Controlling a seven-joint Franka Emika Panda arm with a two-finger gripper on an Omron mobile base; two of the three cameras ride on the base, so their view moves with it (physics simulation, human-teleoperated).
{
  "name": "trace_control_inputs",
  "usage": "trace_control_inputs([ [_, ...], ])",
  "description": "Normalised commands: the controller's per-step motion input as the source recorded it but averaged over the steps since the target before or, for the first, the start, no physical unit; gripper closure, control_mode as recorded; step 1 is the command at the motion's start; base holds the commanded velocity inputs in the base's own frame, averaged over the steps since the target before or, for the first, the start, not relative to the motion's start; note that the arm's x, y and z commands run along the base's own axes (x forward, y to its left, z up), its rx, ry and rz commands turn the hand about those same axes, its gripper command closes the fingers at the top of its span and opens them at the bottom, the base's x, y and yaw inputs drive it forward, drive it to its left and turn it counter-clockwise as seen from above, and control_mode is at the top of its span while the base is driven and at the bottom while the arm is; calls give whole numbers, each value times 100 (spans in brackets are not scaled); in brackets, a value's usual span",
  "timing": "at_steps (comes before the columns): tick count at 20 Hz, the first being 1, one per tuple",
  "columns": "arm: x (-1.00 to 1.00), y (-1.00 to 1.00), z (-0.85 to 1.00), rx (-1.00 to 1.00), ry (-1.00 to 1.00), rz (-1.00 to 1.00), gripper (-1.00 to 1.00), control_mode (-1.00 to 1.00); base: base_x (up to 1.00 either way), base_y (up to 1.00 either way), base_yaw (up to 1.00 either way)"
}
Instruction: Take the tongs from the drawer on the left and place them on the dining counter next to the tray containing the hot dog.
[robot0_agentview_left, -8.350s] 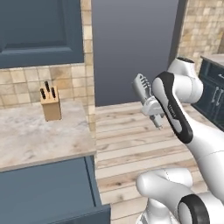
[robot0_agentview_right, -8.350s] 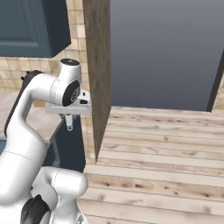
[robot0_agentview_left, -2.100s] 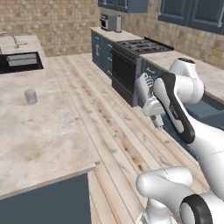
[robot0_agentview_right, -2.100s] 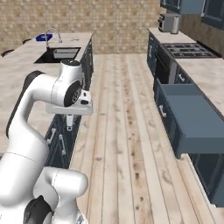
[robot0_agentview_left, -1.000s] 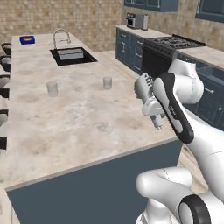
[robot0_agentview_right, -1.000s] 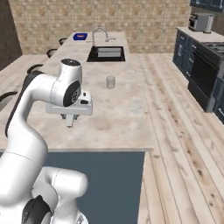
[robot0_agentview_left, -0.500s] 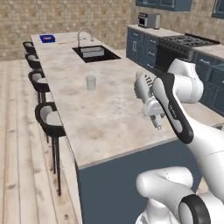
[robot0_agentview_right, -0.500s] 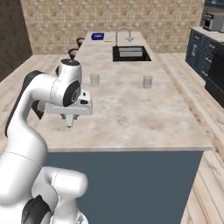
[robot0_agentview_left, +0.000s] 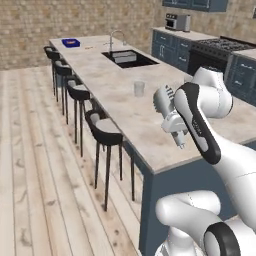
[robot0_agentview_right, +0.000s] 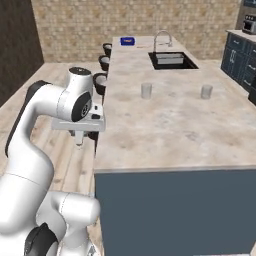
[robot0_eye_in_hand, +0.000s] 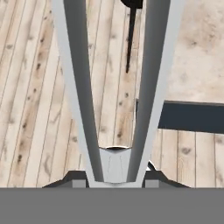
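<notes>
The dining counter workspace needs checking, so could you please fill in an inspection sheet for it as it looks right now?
Surface: long beige veined marble dining counter, built-in sink and faucet at its far half.
Job's things: thin silvery V-shaped metal tongs held in the hand; small flat royal-blue tray at the counter's far end, contents too small to tell.
Clutter: two small grey cups mid-counter.
Grippers: hand shut on the tongs, off the counter's near corner, above the wooden floor.
Cables: nothing seen.
Surroundings: black bar stools along one side, brick wall, dark blue cabinets, stove.
</notes>
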Motion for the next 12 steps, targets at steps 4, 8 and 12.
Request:
trace_control_inputs([
  [4, 0, 0, 0, 0, 0, 0, 100, 100, 1, 100, -6],
  [8, 0, 0, 0, 0, 0, 0, 100, 100, 32, 100, -2],
  [12, 0, 0, 0, 0, 0, 0, 100, 100, 73, 100, 0],
])
